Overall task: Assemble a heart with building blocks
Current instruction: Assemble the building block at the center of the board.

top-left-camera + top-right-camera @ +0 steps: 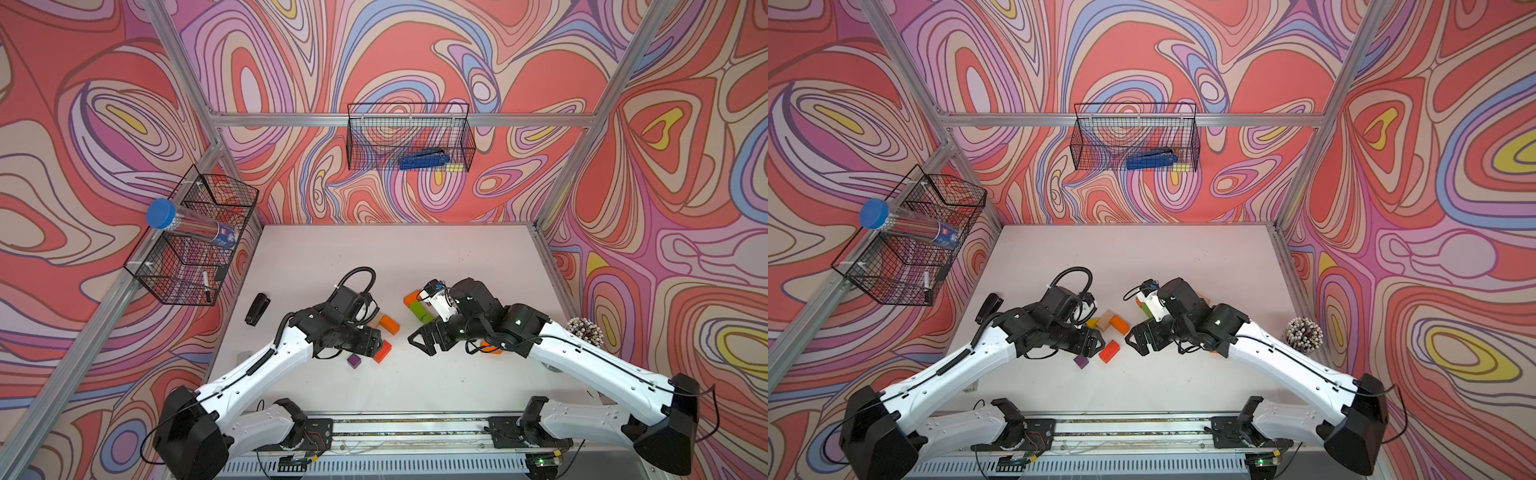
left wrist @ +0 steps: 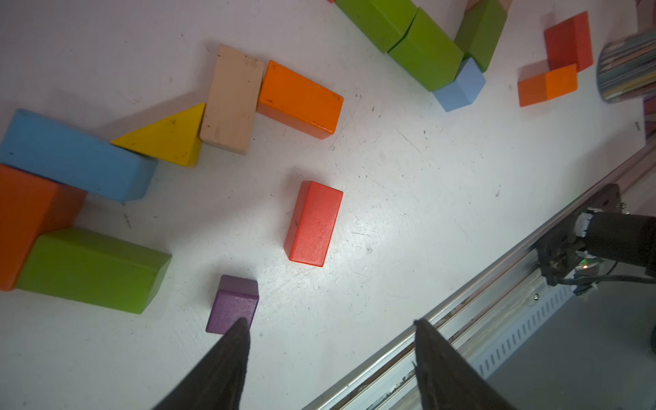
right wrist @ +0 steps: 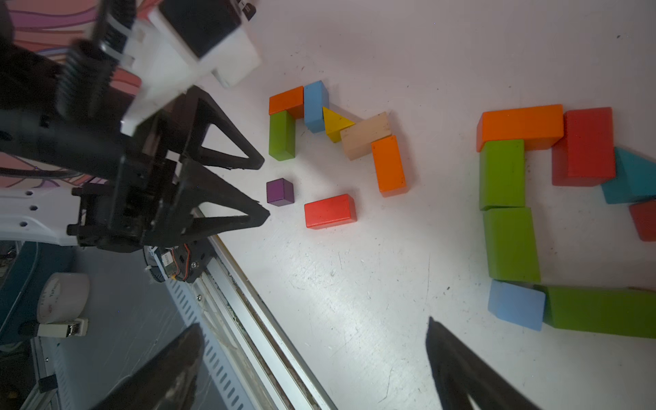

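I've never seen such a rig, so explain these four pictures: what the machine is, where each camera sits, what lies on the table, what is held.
Two white-and-black robot arms stand at a white table. Both top views look down from overhead; the other two pictures come from a camera on each arm's wrist. Coloured wooden building blocks lie in two partly built groups, with a small purple wooden cube and a red wooden brick loose beside one. A black stapler lies off to the side. The left gripper and the right gripper are both open, holding nothing.
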Motion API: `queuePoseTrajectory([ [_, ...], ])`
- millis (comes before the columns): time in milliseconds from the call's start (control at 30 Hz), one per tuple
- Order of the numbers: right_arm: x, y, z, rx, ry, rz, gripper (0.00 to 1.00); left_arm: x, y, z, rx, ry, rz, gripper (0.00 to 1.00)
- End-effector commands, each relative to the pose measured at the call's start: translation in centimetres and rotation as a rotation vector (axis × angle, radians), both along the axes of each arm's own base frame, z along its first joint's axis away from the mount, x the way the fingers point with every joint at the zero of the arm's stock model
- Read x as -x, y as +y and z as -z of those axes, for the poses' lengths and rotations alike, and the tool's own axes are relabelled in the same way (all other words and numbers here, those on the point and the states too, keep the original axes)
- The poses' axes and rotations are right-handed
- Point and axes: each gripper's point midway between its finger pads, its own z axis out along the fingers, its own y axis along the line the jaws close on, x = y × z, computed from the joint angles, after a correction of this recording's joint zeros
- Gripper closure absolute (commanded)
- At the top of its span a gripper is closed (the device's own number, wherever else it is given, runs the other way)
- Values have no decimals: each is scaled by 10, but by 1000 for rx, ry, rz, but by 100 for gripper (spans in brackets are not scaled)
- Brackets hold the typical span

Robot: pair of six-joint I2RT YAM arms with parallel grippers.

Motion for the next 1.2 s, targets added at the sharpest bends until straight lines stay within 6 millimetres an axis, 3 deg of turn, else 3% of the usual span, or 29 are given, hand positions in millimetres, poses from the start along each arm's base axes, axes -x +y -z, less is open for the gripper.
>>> queuePoseTrajectory([
  [0,12,-10,1,-19,30,-28,2,-5,-1,6,-76,-24,17,33],
  [233,22,-17,-6,-99,24,-36,2,-9,-10,34,-176,10,79,43],
  [567,23,-18,-6,-109,15,-35,2,-17,-28,57,-211,10,180,40],
  [767,22,-21,-7,-106,2,-23,2,-21,-28,77,-265,37,197,38],
  [933,21,-22,-5,-97,3,-15,3,-23,-29,83,-275,32,201,49],
  [1167,19,-24,-4,-88,-5,-2,4,-23,-34,87,-269,28,226,51],
])
